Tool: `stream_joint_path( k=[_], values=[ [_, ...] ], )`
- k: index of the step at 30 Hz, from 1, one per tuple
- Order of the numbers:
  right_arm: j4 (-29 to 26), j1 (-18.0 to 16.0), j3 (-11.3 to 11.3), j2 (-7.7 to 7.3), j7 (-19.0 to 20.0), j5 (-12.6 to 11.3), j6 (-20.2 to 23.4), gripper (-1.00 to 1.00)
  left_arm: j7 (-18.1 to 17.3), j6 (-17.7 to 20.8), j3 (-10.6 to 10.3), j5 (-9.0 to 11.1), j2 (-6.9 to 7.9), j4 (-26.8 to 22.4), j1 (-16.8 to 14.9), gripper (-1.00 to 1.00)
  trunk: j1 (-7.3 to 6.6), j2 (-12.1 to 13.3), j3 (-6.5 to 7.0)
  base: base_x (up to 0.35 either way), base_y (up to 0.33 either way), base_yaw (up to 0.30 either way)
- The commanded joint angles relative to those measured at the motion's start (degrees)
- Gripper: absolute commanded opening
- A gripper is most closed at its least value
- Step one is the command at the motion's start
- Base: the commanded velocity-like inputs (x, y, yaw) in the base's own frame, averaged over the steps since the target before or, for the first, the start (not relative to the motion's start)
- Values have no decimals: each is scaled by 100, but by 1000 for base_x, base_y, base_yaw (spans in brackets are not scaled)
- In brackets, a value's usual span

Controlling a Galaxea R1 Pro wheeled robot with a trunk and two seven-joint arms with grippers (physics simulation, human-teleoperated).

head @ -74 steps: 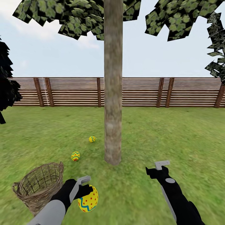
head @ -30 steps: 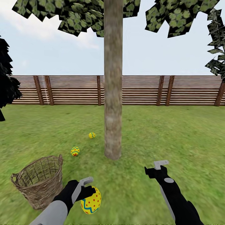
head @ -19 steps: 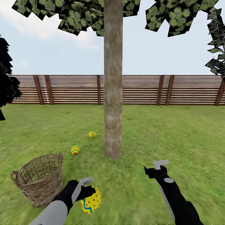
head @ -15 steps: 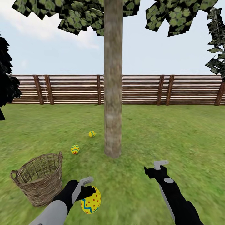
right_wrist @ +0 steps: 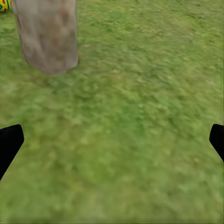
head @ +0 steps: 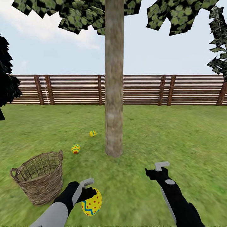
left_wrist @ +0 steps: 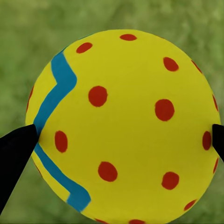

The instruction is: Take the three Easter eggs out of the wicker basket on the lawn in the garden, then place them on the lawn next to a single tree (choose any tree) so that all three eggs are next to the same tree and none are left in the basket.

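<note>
Jaws of the left gripper (head: pixel 89 193) pinch the third egg (head: pixel 91 201) in the head view, holding it clear of the lawn (head: pixel 176 138) well short of the tree (head: pixel 113 94). The other two eggs, one (head: pixel 75 148) nearer and one (head: pixel 92 133) farther, lie on the grass beside the trunk on its left, and the wicker basket (head: pixel 37 176) stands close by, with no egg visible inside. The right gripper (head: pixel 156 170) hangs over bare grass with nothing in it.

From the left wrist view, the egg (left_wrist: pixel 122 126) sits squarely between the two dark fingertips (left_wrist: pixel 16 154), which press its widest part on opposite sides. It looks smooth, hard and rounded, so likely light but slippery and prone to roll; a grip across the middle seems the safest hold, and a low release should keep it near the trunk.

From the right wrist view, the fingertips (right_wrist: pixel 9 142) stand spread wide apart over grass, with the trunk base (right_wrist: pixel 46 37) ahead.
</note>
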Motion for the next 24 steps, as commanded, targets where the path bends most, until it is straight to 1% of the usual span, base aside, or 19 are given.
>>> stream_joint_path(
  k=[1,9,13,21,24],
  values=[
    [-11,-3,4,-1,5,50,33,100,-18,28,47,-54,-8,-12,-4,-100,21,-45,-25,0,0,0],
    [-6,-3,27,3,7,50,26,100,-18,27,51,-54,-8,-12,-4,-100,197,-365,-169,0,0,0],
    [-5,-3,162,0,-2,50,29,100,-18,25,51,-54,-8,-12,-4,-100,285,-526,-240,0,0,0],
    [3,-3,179,5,-2,46,35,100,-18,24,51,-54,-12,-12,-4,-100,461,-847,-384,0,0,34],
    [3,-3,179,7,-2,49,35,100,-18,24,51,-54,-16,-12,-4,-100,468,-851,-450,0,0,63]
  ],
)
